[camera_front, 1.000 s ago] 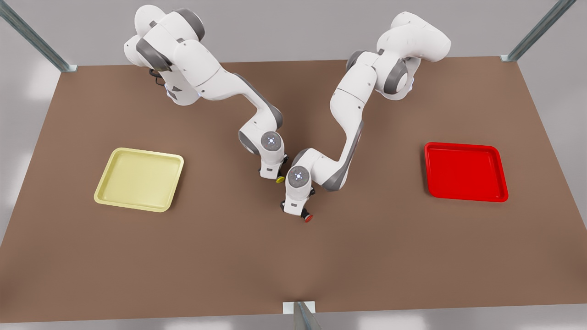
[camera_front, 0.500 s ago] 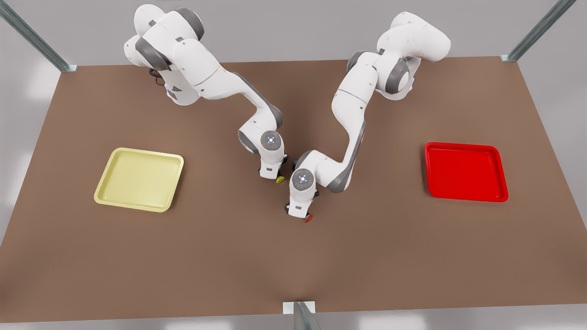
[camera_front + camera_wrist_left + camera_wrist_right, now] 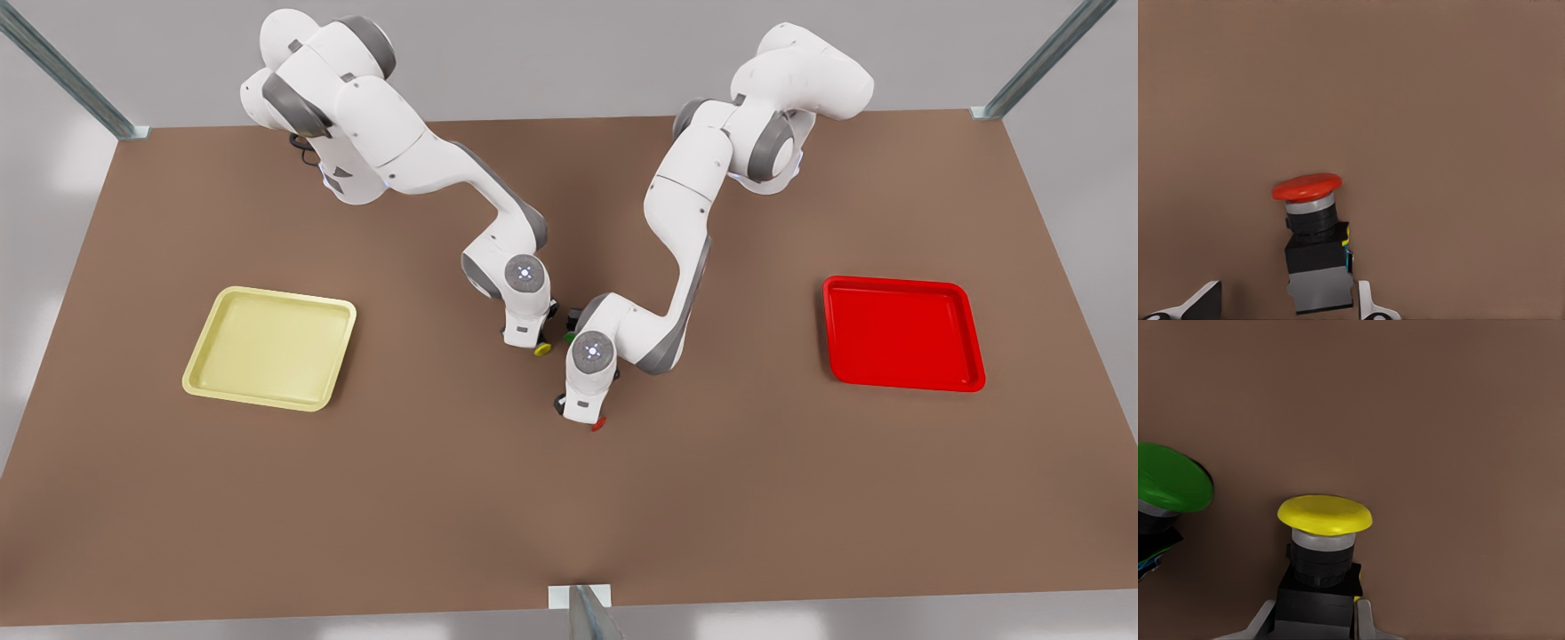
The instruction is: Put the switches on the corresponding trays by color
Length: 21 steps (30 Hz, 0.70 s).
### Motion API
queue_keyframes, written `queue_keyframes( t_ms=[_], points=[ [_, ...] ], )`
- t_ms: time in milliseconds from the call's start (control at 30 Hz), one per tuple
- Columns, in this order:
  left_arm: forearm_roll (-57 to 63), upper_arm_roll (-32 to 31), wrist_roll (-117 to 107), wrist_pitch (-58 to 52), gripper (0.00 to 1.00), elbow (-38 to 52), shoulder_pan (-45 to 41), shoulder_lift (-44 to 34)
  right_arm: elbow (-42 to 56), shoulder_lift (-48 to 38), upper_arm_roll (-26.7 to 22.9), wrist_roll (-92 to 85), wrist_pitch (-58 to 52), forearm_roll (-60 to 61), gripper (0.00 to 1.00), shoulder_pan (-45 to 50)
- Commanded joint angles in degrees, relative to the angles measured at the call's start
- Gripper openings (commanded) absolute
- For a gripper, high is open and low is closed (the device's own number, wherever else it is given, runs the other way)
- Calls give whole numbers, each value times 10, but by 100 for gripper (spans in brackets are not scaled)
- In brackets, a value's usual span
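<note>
Mid-counter (image 3: 569,516): left gripper (image 3: 1288,308) apart around black-bodied red-capped switch (image 3: 1313,248); right gripper (image 3: 1313,623) clamped on yellow-capped switch (image 3: 1323,550). Risk: clipping adjacent green-capped switch (image 3: 1168,487) when lifting.

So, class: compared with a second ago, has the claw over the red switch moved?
Yes. The left claw has shifted slightly toward the front view's right, nearer the red tray, settling over the red switch, which stayed put on the table.

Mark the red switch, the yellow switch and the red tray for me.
red switch (image 3: 1306,187), left wrist view, on its red cap.
yellow switch (image 3: 1325,514), right wrist view, on its yellow cap.
red tray (image 3: 902,331), front view, on its bare floor.
</note>
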Motion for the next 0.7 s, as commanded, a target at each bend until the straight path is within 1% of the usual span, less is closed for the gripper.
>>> queue_keyframes(
  t_ms=[0, 67, 200, 233, 533, 633, 667],
  points=[
    [-2, 0, 0, 0, 99, 1, 0, 1, 0, 0, 0, 0, 0, 0, 55, 0],
    [-3, 9, -19, 15, 99, 5, -4, 11, 0, 1, 0, 0, 0, -1, 55, 1],
    [-4, 7, -63, 17, 97, 10, -8, 13, 1, -1, 1, 2, 0, -1, 54, 0],
    [-5, 7, -63, 16, 97, 10, -9, 12, 1, -1, 1, 2, 0, -1, 52, 0],
    [3, 9, -11, 6, 97, -1, -10, 3, 1, -10, 3, 1, -2, -1, 52, -5],
    [2, 14, -11, -1, 97, 0, -10, -2, -4, -22, 4, -3, -3, -1, 52, -24],
    [2, 15, -10, 0, 85, 0, -10, -2, -12, -35, 4, -3, -3, -1, 52, -32]
  ],
)
